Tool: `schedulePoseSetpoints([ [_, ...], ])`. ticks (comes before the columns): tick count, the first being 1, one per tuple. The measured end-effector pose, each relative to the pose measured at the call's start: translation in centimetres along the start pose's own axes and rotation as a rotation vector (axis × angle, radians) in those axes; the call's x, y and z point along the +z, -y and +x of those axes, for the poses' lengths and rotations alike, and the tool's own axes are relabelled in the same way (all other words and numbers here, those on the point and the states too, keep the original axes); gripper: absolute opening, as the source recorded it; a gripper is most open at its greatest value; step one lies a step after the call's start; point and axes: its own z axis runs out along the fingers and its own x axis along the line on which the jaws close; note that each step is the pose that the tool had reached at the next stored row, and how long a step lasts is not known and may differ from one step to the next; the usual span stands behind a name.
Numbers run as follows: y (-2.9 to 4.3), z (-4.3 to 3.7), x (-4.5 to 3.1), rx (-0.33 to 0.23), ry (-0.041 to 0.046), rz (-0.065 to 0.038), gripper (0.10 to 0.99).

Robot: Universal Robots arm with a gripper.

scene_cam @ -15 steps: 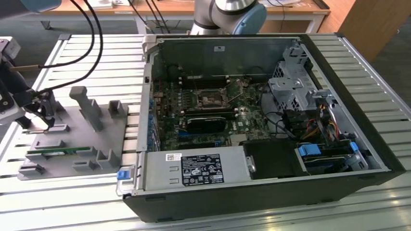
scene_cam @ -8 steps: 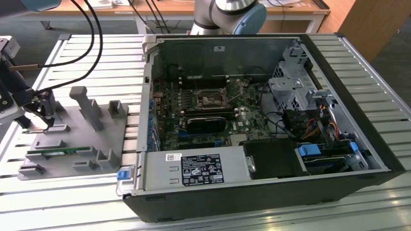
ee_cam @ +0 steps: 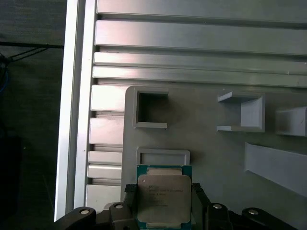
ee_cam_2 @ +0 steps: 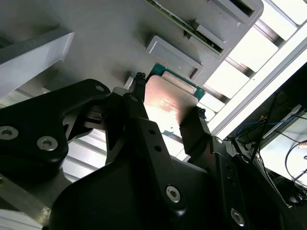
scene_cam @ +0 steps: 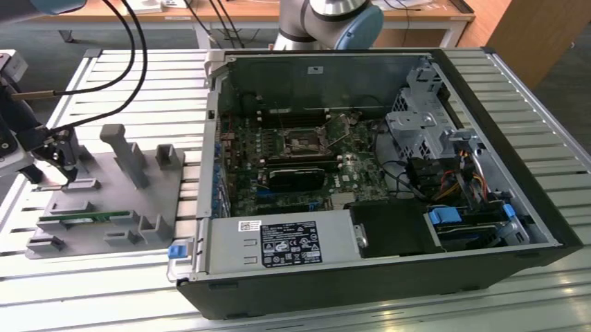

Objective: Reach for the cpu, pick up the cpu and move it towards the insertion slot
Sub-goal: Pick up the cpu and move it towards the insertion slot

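The cpu [ee_cam: 164, 199], a flat square chip with a silver top and green rim, sits between my two black fingers [ee_cam: 128, 191] at the edge of the grey tray [ee_cam: 211, 153]. My gripper [ee_cam: 164, 192] is shut on its two opposite edges. In the second wrist view the cpu [ee_cam_2: 168, 103] reflects light between the fingertips [ee_cam_2: 139, 82] of the gripper [ee_cam_2: 169, 98]. I cannot tell whether it is off the tray. In the exterior view my gripper [scene_cam: 65, 166] is at the tray's [scene_cam: 111, 200] far left end. The insertion slot [scene_cam: 300, 144] lies inside the open computer case, well to the exterior view's right.
A green memory stick [scene_cam: 82, 218] lies in a tray recess near the front. Grey upright holders [scene_cam: 124, 155] rise from the tray. The case's wall [scene_cam: 214, 131] stands between tray and motherboard. Black cables [scene_cam: 129, 62] hang over the slatted table [scene_cam: 102, 277].
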Motion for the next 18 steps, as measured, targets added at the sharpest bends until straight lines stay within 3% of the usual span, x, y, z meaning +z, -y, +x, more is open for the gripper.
schedulePoseSetpoints([
  [18, -0.04, 0.00, -0.62, 0.000, -0.0001, 0.003, 0.537],
])
